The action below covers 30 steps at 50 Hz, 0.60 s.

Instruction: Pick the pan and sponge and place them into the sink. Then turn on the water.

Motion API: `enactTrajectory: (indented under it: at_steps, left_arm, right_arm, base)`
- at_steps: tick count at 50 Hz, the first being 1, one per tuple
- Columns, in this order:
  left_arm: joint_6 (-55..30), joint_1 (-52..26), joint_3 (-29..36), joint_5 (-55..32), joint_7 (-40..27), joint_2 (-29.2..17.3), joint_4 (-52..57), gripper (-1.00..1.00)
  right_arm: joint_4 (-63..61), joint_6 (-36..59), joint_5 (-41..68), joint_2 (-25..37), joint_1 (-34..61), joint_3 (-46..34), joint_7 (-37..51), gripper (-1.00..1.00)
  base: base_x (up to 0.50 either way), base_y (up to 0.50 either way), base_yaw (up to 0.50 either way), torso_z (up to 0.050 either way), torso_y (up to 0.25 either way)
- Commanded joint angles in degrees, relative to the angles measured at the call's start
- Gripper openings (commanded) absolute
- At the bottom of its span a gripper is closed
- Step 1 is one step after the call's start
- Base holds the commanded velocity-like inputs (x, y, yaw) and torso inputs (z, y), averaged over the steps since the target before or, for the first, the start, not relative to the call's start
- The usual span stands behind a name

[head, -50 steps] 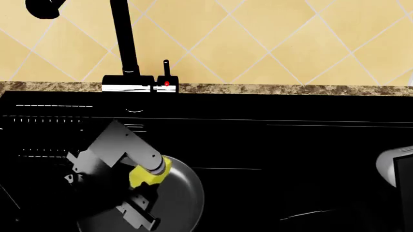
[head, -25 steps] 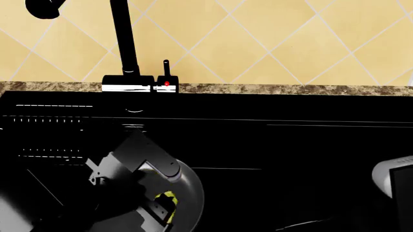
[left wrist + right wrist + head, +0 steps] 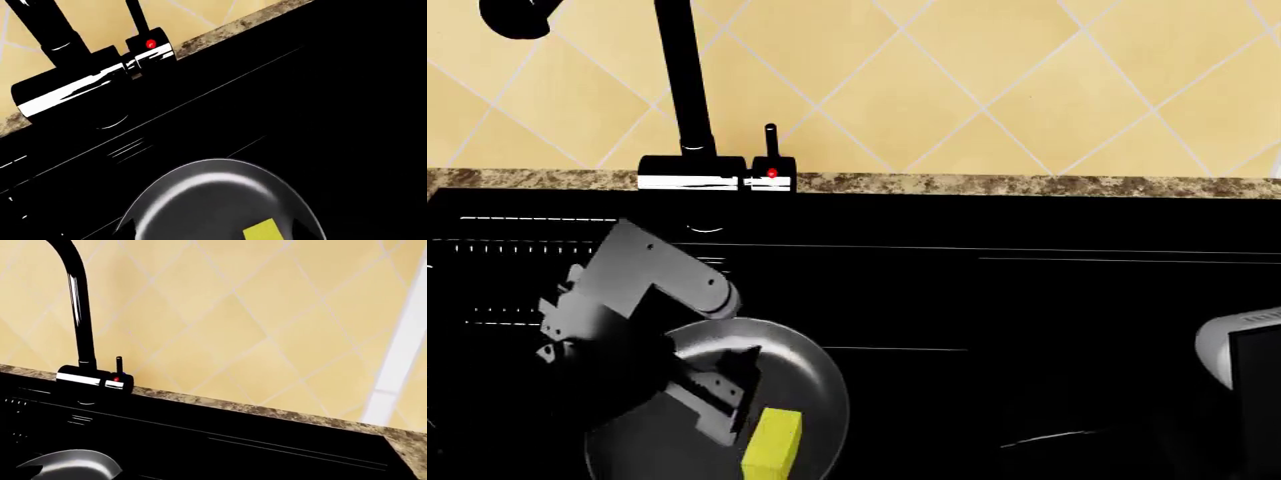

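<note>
While the left gripper (image 3: 723,392) hangs over the pan with jaws parted and empty, one round dark grey metal frying pan (image 3: 794,385) lies inside the single large black rectangular sink (image 3: 1028,300). One small yellow rectangular sponge (image 3: 771,444) rests in it. Right gripper partly seen at the right edge of the head view.

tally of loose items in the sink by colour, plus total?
Grey: 1, the pan
Yellow: 1, the sponge, lying in the pan
Total: 2, both inside the black sink
</note>
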Motion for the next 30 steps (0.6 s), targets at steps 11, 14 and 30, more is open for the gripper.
enactTrajectory:
  at_steps: [11,14,30]
  left_arm:
    - [2.4,12.2,-24.8,-10.5,-15.6,-9.4,17.6,1.0]
    - [0.9,15.9,-30.0,-15.3,-19.5,-11.5,22.9,1.0]
    - [3.1,20.9,-33.0,-13.3,-21.6,-15.9,26.5,1.0]
  right_arm:
    - [2.1,0.4,-3.1,-1.6,2.4,0.8,2.4,1.0]
    - [2.1,0.8,-3.5,-1.1,3.1,1.0,2.5,1.0]
    - [1.2,-1.1,-5.1,-0.7,-0.4,1.8,3.0,1.0]
  base:
    - [0.0,0.0,0.0,0.0,0.0]
    - [0.0,0.0,0.0,0.0,0.0]
    - [0.0,0.0,0.0,0.0,0.0]
